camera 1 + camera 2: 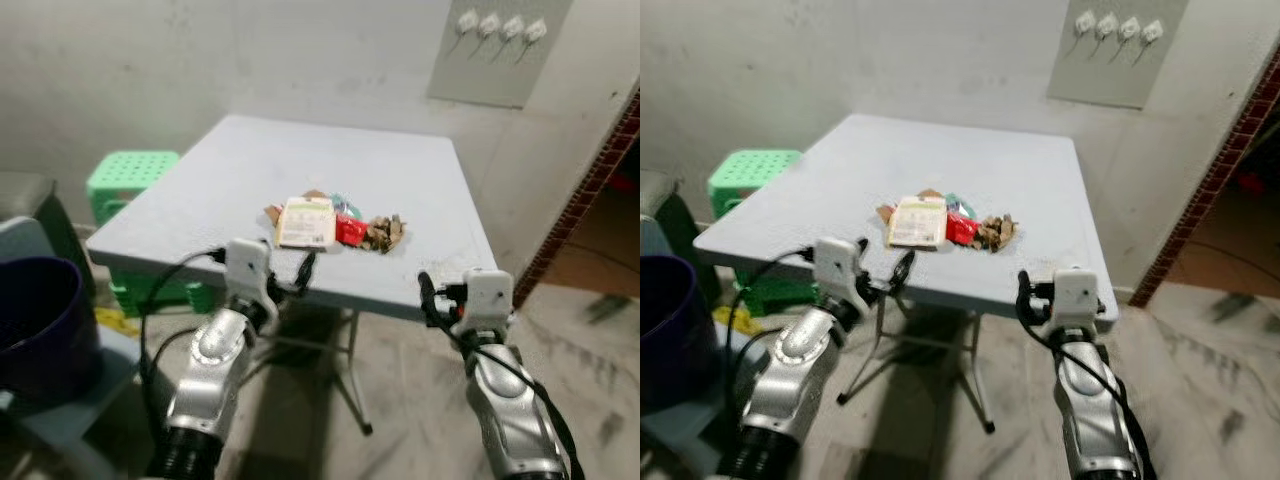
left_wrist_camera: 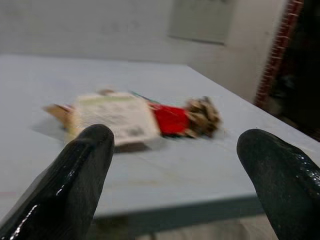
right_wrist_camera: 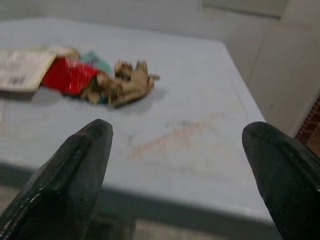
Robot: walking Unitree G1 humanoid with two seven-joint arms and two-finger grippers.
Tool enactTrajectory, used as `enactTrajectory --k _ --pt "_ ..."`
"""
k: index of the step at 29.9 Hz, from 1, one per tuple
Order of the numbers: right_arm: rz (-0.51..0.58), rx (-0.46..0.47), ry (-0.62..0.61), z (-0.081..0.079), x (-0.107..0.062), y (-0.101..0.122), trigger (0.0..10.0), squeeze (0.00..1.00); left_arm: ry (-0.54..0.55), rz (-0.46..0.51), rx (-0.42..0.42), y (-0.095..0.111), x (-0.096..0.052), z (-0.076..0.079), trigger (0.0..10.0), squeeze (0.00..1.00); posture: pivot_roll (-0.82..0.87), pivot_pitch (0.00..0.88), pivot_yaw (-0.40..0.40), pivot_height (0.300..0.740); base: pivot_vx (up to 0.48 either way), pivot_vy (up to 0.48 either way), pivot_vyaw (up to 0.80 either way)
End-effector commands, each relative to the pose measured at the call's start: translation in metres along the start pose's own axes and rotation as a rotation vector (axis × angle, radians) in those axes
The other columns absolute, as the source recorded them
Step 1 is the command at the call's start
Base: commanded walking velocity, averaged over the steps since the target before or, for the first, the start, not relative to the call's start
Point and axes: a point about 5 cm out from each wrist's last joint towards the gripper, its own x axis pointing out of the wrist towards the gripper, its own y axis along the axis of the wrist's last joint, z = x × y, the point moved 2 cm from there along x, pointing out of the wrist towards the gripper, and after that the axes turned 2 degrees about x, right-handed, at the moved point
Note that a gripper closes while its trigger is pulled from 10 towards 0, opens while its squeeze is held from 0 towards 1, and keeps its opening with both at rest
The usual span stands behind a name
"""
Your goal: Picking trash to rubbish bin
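A small heap of trash lies on the pale blue folding table [image 1: 330, 160], toward its near edge: a cream packet [image 1: 306, 221], a red wrapper [image 1: 350, 230] and a crumpled brown scrap [image 1: 384, 234]. My left gripper [image 1: 292, 278] hovers at the table's near edge, just in front of the packet [image 2: 112, 117], fingers open and holding nothing. My right gripper [image 1: 430, 298] hangs just off the near right edge, open and empty. The brown scrap [image 3: 122, 82] and red wrapper [image 3: 70, 75] lie ahead of it. A dark bin [image 1: 35, 320] stands on a light blue chair at far left.
A green plastic stool [image 1: 128, 180] stands behind the table's left side. Folding table legs [image 1: 350, 370] cross underneath. A grey wall is at the back, with a brick doorway edge [image 1: 590, 180] at right. Bare floor lies to the right.
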Motion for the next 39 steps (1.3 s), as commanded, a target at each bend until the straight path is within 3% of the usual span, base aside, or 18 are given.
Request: enactTrajectory --k 1,7,14,20,35,39 --pt "0.026 -0.005 0.0 0.0 0.001 0.01 10.0 0.0 -0.011 0.021 0.008 0.008 0.001 0.002 10.0 0.0 -0.05 0.0 -0.074 0.74 0.0 0.0 0.0" --pt "0.022 -0.014 0.002 0.0 -0.001 0.009 10.0 0.0 -0.013 0.037 0.004 0.01 0.001 0.004 10.0 0.0 -0.06 0.0 -0.072 0.74 0.0 0.0 0.0" --pt "0.023 -0.022 0.012 -0.001 -0.003 0.01 10.0 0.0 0.026 0.018 -0.025 0.009 0.001 -0.007 10.0 0.0 -0.06 0.0 -0.071 0.74 0.0 0.197 0.0" --pt "0.021 -0.025 0.015 -0.002 -0.004 0.01 10.0 0.0 0.056 -0.006 0.003 0.008 0.002 -0.008 10.0 0.0 -0.05 0.0 -0.071 0.74 0.0 0.0 0.0" --pt "0.024 -0.033 0.025 -0.002 -0.006 0.01 10.0 0.0 0.017 -0.019 0.004 0.01 0.005 -0.005 10.0 0.0 -0.06 0.0 -0.07 0.74 0.0 0.0 0.0" --pt "0.027 -0.033 0.03 -0.003 -0.006 0.011 10.0 0.0 0.021 -0.004 -0.011 0.013 0.005 -0.007 10.0 0.0 -0.06 0.0 -0.07 0.74 0.43 0.0 0.0"
